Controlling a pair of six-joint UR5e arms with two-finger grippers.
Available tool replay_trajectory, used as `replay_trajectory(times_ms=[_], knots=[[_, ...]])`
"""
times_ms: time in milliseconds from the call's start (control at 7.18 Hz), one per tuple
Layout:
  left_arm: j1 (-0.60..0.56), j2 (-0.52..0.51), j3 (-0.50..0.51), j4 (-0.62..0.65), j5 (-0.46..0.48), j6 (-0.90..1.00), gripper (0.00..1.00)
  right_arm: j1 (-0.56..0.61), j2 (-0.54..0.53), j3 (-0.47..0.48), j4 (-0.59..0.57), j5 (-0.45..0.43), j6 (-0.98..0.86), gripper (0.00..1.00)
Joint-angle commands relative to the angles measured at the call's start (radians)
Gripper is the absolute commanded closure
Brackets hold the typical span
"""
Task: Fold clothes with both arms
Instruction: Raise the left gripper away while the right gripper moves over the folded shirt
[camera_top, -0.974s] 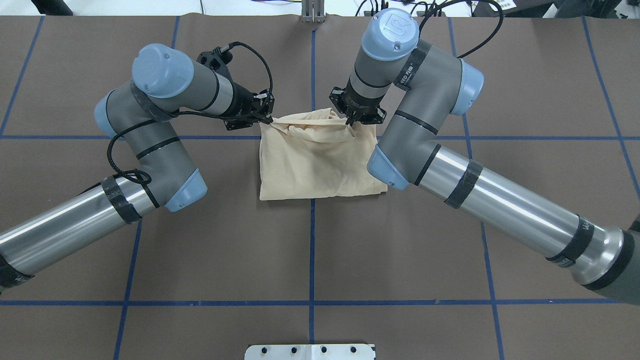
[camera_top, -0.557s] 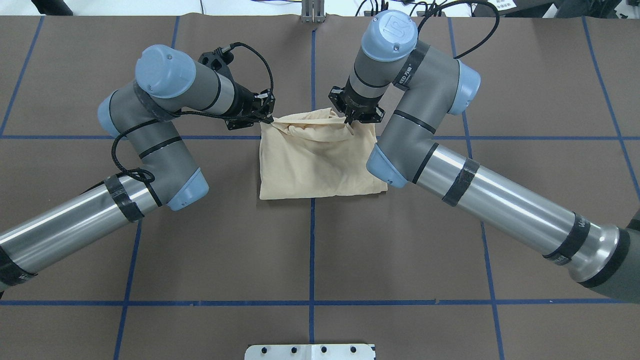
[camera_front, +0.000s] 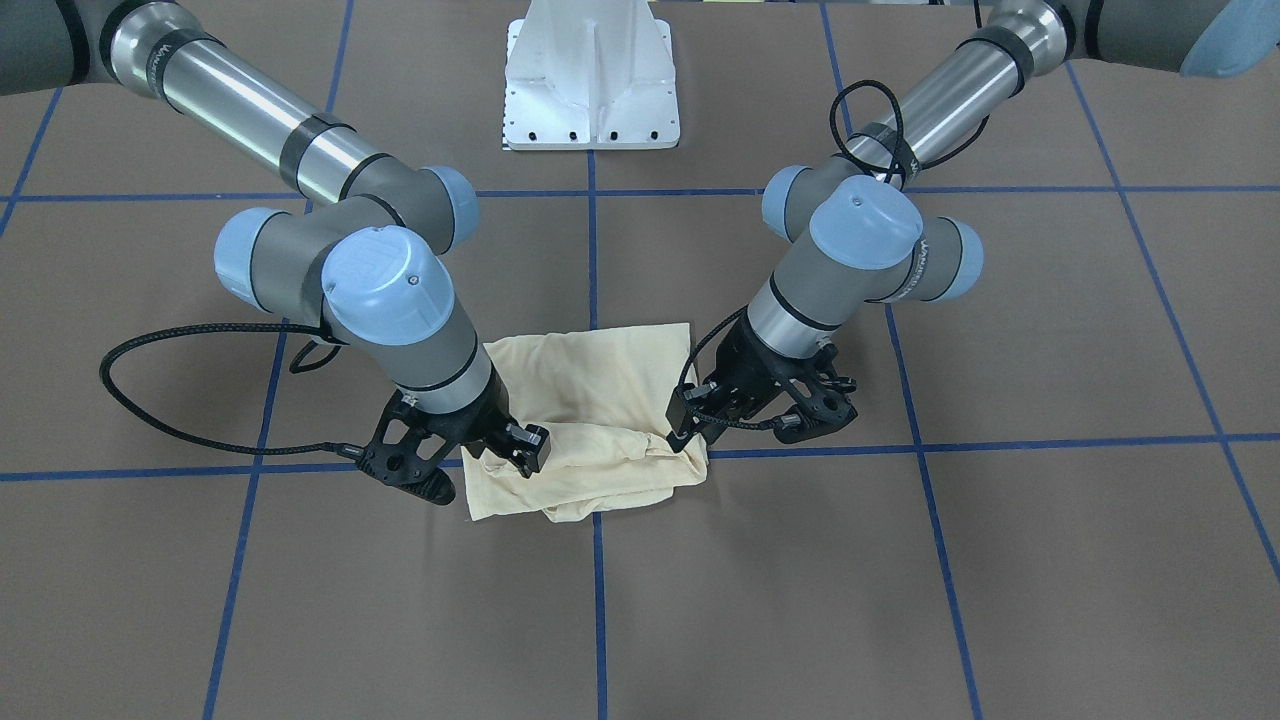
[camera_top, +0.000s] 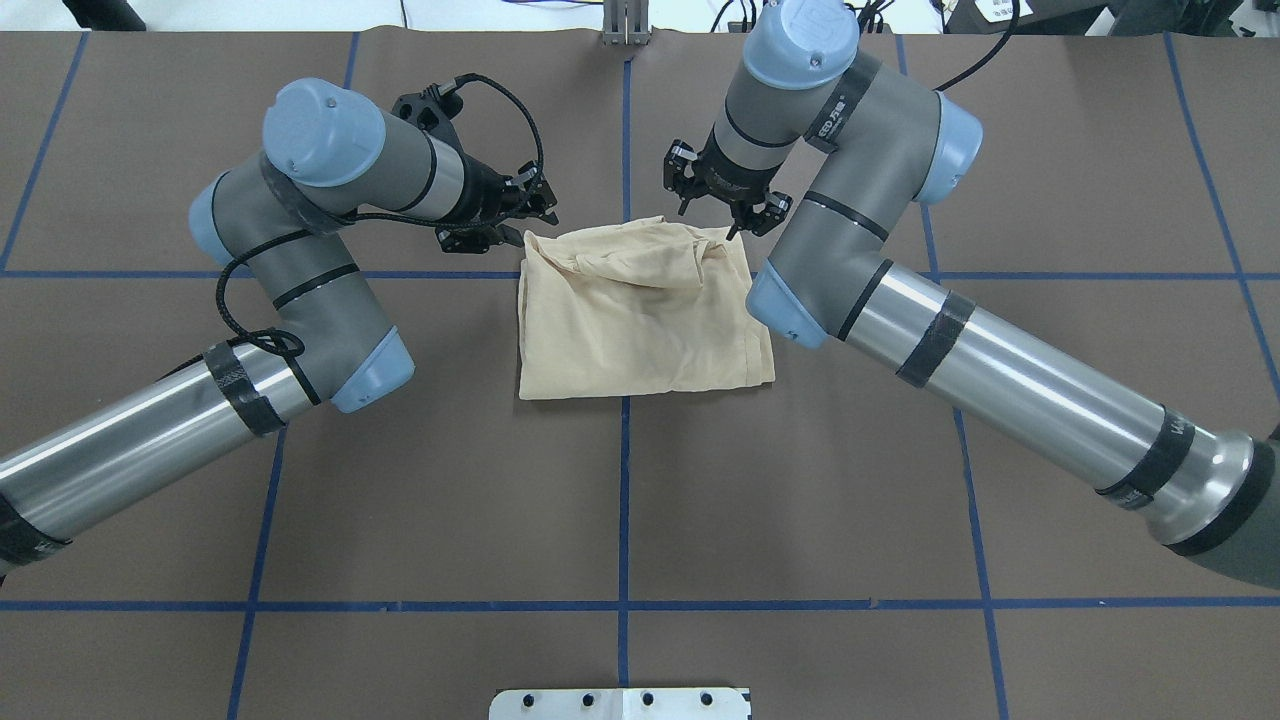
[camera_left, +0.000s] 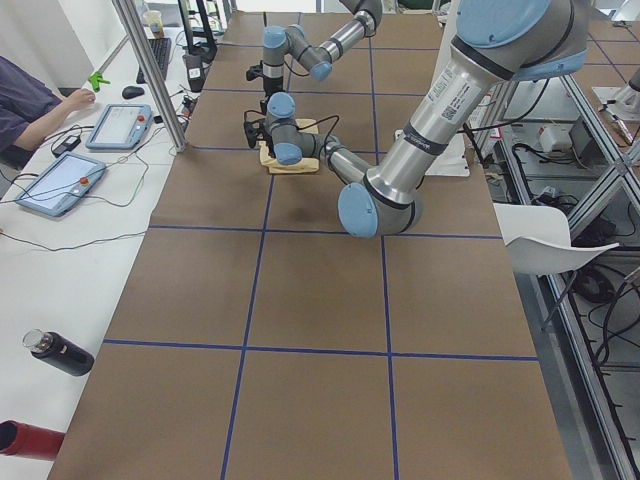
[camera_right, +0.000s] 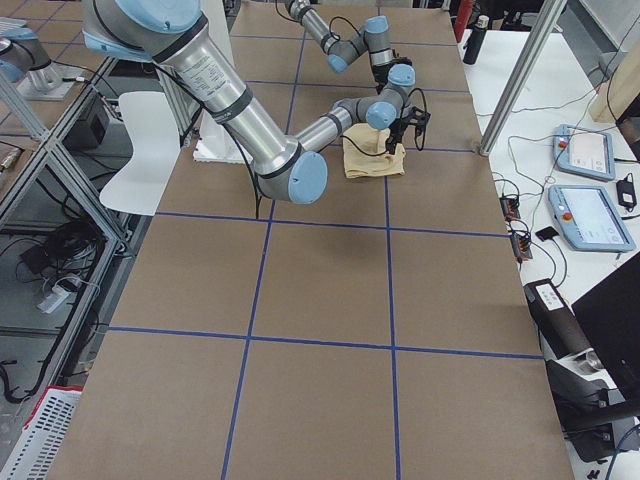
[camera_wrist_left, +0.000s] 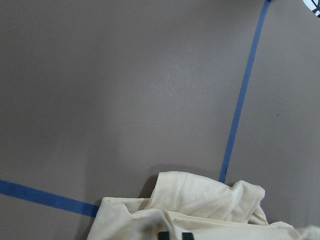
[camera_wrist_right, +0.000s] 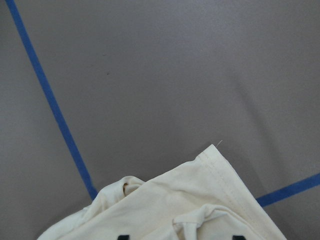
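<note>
Logged shirt folded flat on bench. Read R jaws as released, spread wide over far edge. Can't tell w/ L jaws, tips at far-L corner.

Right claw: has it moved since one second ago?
Yes. The right claw drew back off the shirt, farther beyond the crosswise blue tape line.

The shirt lies mid-table. The left tool is by its far-left corner. The right tool is by its far-right corner.
</note>
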Motion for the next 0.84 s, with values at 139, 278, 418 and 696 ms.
replay_trajectory(times_ms=[139,278,418,696], knots=[[-0.07,0.07,-0.068,0.011,-0.092,0.021,0.01,-0.056,0.023,0.042,-0.008,0.004,-0.029,0.0],[-0.085,0.107,-0.105,0.013,-0.095,0.063,0.01,-0.119,0.038,0.042,-0.015,-0.077,-0.064,0.0],[-0.105,0.135,-0.114,0.013,-0.111,0.1,0.01,-0.16,0.042,0.042,-0.052,-0.125,-0.116,0.0],[-0.125,0.164,-0.114,0.013,-0.117,0.149,0.01,-0.2,0.08,0.018,-0.126,-0.197,-0.243,0.0]])
